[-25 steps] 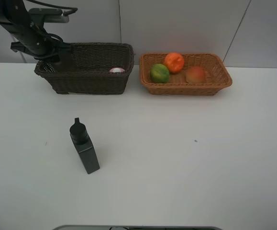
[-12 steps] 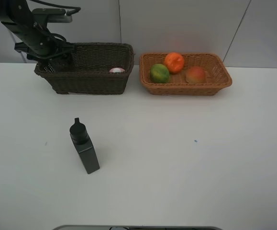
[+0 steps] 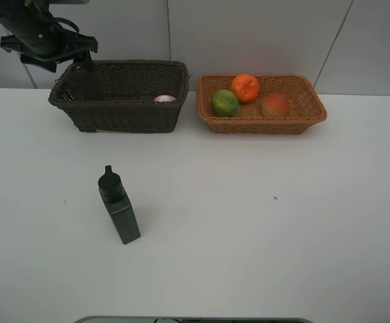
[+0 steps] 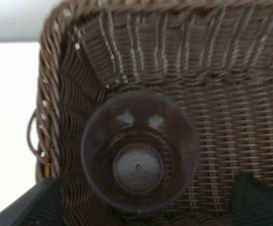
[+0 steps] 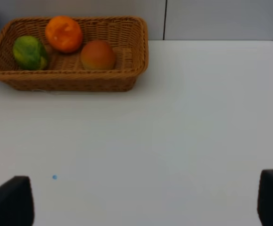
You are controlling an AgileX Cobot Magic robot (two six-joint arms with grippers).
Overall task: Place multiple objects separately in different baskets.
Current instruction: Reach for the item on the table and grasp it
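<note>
In the left wrist view a translucent pinkish cup (image 4: 138, 167) stands upright in the corner of the dark brown basket (image 4: 230, 94). My left gripper (image 4: 141, 212) hangs open above it, one finger on each side, not touching it. From the high camera the left gripper (image 3: 81, 67) is over the left end of the dark basket (image 3: 131, 114). A pink, white-capped bottle (image 3: 164, 99) lies inside. The black square bottle (image 3: 118, 205) stands on the table. The light tan basket (image 3: 262, 122) holds the green fruit (image 3: 225, 102), orange (image 3: 246, 87) and peach (image 3: 275, 105). My right gripper (image 5: 141, 202) is open over bare table.
The two baskets sit side by side at the back of the white table (image 3: 248, 222), close to the wall. The right wrist view shows the tan basket (image 5: 79, 80) with its three fruits ahead of the right gripper. The right arm does not show in the high view.
My left gripper has opened and let go of the cup. The left arm has risen up out of the dark basket. Nothing else has moved.
</note>
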